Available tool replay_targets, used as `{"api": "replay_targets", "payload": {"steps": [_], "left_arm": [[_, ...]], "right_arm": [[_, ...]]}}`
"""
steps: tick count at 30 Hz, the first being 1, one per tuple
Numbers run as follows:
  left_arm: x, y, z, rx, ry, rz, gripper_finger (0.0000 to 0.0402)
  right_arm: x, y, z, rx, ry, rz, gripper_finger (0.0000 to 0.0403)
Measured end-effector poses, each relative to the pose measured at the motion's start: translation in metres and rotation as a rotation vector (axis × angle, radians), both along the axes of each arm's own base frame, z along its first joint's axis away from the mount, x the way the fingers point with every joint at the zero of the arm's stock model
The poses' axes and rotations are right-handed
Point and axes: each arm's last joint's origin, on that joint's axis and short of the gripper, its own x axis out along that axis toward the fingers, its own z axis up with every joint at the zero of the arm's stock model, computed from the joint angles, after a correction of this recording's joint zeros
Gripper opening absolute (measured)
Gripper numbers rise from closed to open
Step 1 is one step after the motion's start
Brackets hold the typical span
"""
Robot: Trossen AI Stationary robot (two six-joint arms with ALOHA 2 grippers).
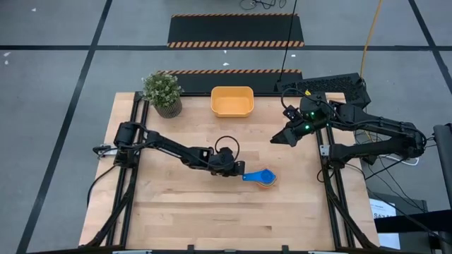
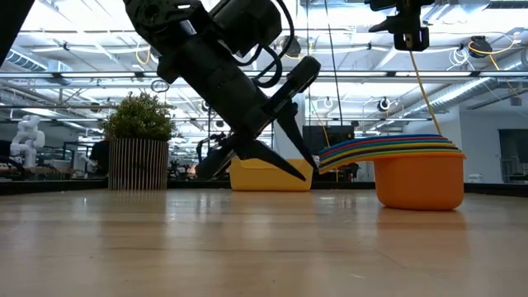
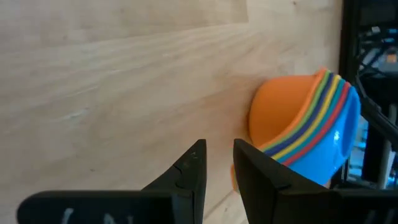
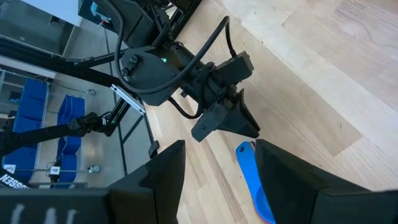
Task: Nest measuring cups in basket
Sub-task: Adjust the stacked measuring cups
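Behind the nested measuring cups (image 1: 262,178), past narrow-gapped left fingers (image 3: 186,174), stand basket (image 1: 232,101) and plant (image 1: 163,92).

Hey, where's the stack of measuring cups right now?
In the high view the cup stack sits on the table right of centre, at the left claw's tips, well short of the basket.

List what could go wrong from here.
The left gripper sits by the handles of the nested measuring cups, fingers nearly shut: it might grab only some handles and split the stack. The basket is far across the table, so a loose grip could drop the cups in transit.
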Motion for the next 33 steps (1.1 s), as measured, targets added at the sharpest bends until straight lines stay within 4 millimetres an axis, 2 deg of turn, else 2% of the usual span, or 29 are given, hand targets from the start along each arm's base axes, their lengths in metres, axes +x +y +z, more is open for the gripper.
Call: {"api": "replay_targets", "payload": {"steps": [4, 10, 14, 18, 21, 27, 30, 33], "left_arm": [[-0.001, -0.003, 0.000, -0.077, 0.006, 0.064, 0.0081], [-0.005, -0.025, -0.003, -0.189, -0.076, 0.097, 0.0081], [-0.016, -0.040, -0.010, -0.193, -0.166, 0.172, 0.0082], [-0.027, -0.052, -0.019, -0.179, -0.153, 0.211, 0.0083], [-0.029, -0.059, -0.018, -0.165, -0.191, 0.220, 0.0083], [-0.024, -0.082, 0.005, -0.132, -0.430, 0.046, 0.0082], [-0.027, -0.094, 0.006, -0.121, -0.412, -0.068, 0.0081], [-0.028, -0.102, 0.003, -0.116, -0.358, -0.097, 0.0081]], "right_arm": [[-0.002, 0.001, 0.001, 0.009, -0.010, 0.014, 0.0185], [-0.011, 0.003, 0.004, 0.013, -0.016, 0.020, 0.0185], [-0.018, 0.005, 0.007, 0.006, -0.022, 0.023, 0.0185], [-0.023, 0.007, 0.008, -0.003, -0.020, 0.029, 0.0185], [-0.025, 0.007, 0.007, -0.003, -0.012, 0.030, 0.0185], [-0.025, 0.007, 0.006, -0.011, -0.007, 0.037, 0.0185], [-0.025, 0.007, 0.006, -0.021, -0.009, 0.043, 0.0185], [-0.025, 0.007, 0.006, -0.030, -0.011, 0.048, 0.0185]]}}
